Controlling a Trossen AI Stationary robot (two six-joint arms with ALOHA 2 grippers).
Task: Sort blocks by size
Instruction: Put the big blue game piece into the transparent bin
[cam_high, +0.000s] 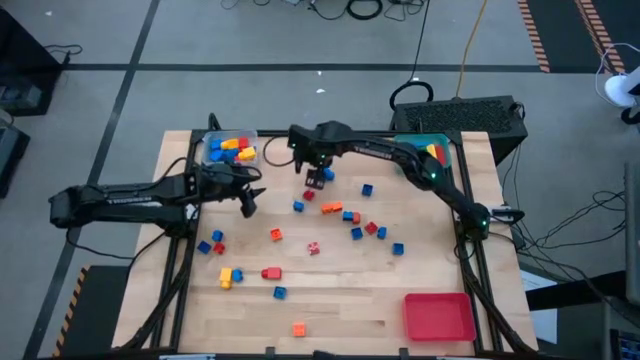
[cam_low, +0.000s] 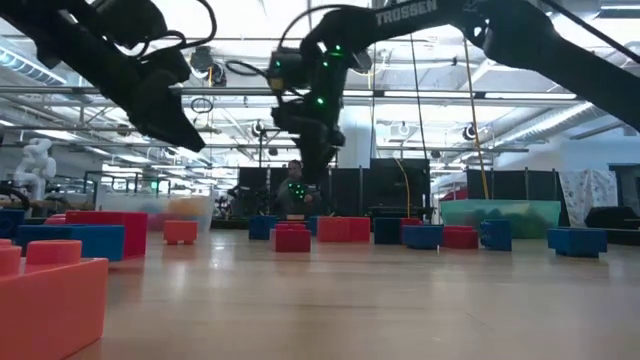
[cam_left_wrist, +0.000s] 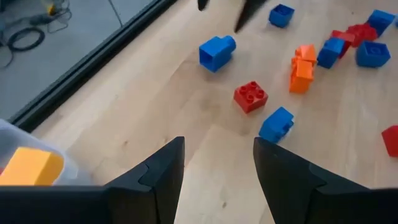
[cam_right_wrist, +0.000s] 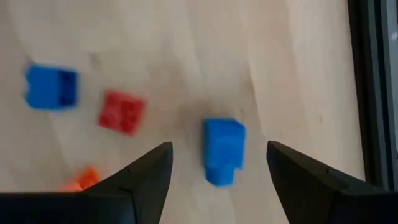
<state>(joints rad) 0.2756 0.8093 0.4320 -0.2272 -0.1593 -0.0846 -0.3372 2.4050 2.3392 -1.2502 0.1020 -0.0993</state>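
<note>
The wooden counter (cam_high: 340, 300) carries blocks scattered across its middle, some of them touching, with a clear tray (cam_high: 230, 148) of yellow, orange and blue pieces at its far left corner, a teal tray (cam_high: 432, 147) at the far right and a red tray (cam_high: 438, 317) at the near right. The right arm reaches across the far side and its right gripper (cam_right_wrist: 217, 171) hangs above a small blue block (cam_right_wrist: 224, 151), which lies on the wood between the open, empty jaws; a red block (cam_right_wrist: 122, 112) lies near it. The chief risk, as I judge it, is a skewed pinch: the blue piece looks stepped, so the jaws could close on its narrow end and squirt it sideways toward the red neighbour or the counter's far edge, which is not far off. The left gripper (cam_left_wrist: 217, 168) hovers near the clear tray with its jaws parted and nothing between them; both arms are working the same far strip, so if they crossed paths they might brush each other. The only readable writing is "TROSSEN" in white on the right arm (cam_low: 405, 13), seen from the low view; similar lettering on the left arm (cam_high: 125, 199) is too small to read.
</note>
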